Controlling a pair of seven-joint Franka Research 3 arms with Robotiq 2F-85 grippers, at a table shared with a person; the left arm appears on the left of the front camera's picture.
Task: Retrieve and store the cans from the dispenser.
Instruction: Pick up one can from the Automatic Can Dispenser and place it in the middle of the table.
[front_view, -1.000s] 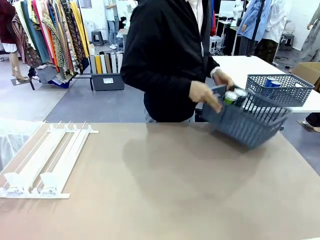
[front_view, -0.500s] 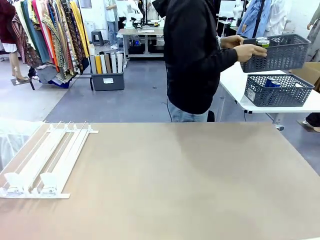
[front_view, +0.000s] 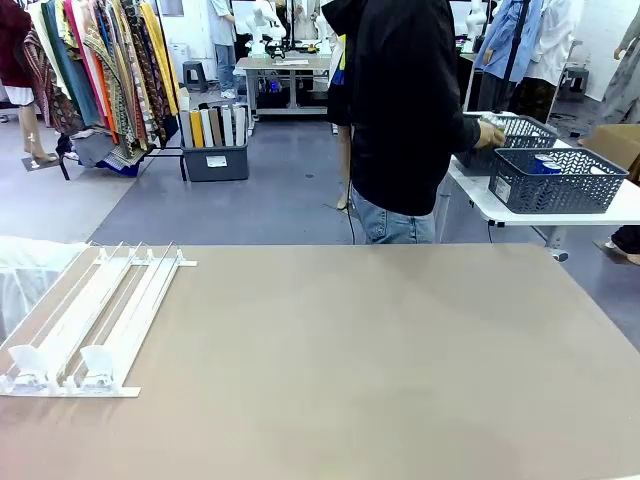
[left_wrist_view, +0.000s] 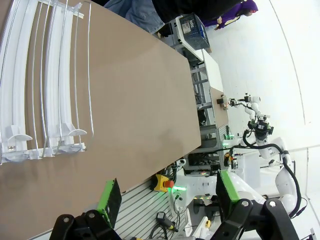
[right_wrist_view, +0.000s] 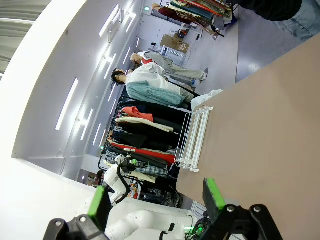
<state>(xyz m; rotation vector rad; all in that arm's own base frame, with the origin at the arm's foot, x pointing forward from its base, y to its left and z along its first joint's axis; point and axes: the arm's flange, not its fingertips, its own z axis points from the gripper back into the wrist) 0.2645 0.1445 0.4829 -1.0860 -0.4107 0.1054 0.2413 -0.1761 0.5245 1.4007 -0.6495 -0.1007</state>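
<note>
Wrist views show both hands, left hand (left_wrist_view: 167, 197) and right hand (right_wrist_view: 157, 200), spread and holding nothing.

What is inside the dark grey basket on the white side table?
Blue-and-white cans show above the rim of the basket; the lattice walls hide their count and anything lower down. A second basket stands behind it, at the person's hand.

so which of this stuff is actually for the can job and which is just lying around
For the job:
- dispenser, lanes empty
- cans in a grey basket
- second grey basket at the person's hand

Just around:
- clothes rack
- side table
</note>
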